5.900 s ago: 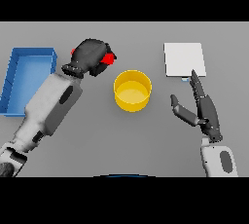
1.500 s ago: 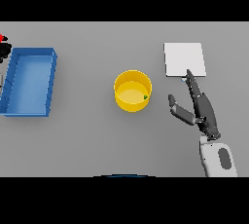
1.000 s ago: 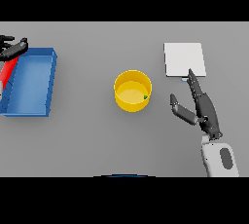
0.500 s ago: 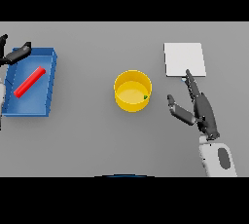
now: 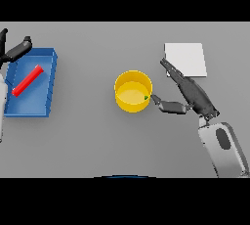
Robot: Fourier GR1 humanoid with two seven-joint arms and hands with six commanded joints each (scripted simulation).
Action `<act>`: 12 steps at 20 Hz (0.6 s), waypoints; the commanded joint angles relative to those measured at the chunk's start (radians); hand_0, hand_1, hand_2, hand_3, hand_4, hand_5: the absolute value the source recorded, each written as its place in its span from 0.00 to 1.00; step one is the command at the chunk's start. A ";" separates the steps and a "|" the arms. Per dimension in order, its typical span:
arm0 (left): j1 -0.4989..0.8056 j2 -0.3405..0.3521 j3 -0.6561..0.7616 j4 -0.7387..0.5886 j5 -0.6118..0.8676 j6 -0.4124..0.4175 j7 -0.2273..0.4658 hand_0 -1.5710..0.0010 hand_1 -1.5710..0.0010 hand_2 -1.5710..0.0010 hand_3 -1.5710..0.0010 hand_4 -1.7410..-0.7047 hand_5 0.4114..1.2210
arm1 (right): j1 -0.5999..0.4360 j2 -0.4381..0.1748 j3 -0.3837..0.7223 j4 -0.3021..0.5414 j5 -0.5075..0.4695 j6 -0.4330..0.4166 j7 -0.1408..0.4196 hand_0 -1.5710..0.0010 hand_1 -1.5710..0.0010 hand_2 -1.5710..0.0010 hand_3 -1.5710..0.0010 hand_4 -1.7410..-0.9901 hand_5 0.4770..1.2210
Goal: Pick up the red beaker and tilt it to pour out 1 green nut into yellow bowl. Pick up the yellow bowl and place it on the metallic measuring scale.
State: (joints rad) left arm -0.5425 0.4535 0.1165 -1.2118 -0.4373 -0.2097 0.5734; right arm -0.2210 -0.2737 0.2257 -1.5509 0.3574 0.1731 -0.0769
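A shallow blue rectangular plastic tray (image 5: 48,57) sits at the left side of the flat grey table (image 5: 97,141).

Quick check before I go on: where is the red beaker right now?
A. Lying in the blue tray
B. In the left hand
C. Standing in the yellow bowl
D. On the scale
A. The red beaker lies on its side inside the blue tray, with the left hand open above the tray's far corner, not holding it.
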 commanded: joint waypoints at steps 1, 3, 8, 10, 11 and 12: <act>0.008 -0.002 -0.004 -0.007 -0.001 -0.001 -0.006 1.00 1.00 1.00 1.00 0.97 0.37 | -0.020 -0.012 0.034 0.011 0.042 0.016 0.014 1.00 1.00 1.00 1.00 0.64 0.24; 0.019 0.003 0.005 -0.008 0.008 -0.005 -0.009 1.00 1.00 1.00 1.00 0.96 0.37 | -0.075 -0.052 0.087 0.016 0.117 0.043 0.014 1.00 1.00 1.00 1.00 0.66 0.22; 0.023 -0.008 0.002 -0.007 0.010 0.002 -0.027 1.00 1.00 1.00 1.00 0.95 0.37 | -0.200 -0.108 0.201 0.080 0.239 0.126 -0.022 1.00 1.00 1.00 1.00 0.67 0.19; 0.008 -0.005 0.008 0.007 0.011 0.002 -0.028 1.00 1.00 1.00 1.00 0.95 0.38 | -0.260 -0.106 0.241 0.099 0.267 0.162 -0.026 1.00 1.00 1.00 1.00 0.68 0.20; 0.016 -0.005 0.012 0.006 0.016 0.002 -0.032 1.00 1.00 1.00 1.00 0.95 0.38 | -0.277 -0.121 0.262 0.119 0.286 0.186 -0.034 1.00 1.00 1.00 1.00 0.69 0.21; 0.020 -0.005 0.014 0.001 0.020 0.001 -0.036 1.00 1.00 1.00 1.00 0.95 0.38 | -0.285 -0.120 0.280 0.135 0.300 0.192 -0.044 1.00 1.00 1.00 1.00 0.70 0.21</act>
State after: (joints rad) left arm -0.5226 0.4485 0.1306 -1.2113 -0.4176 -0.2084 0.5366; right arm -0.5058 -0.3937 0.5058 -1.4158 0.6578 0.3648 -0.1204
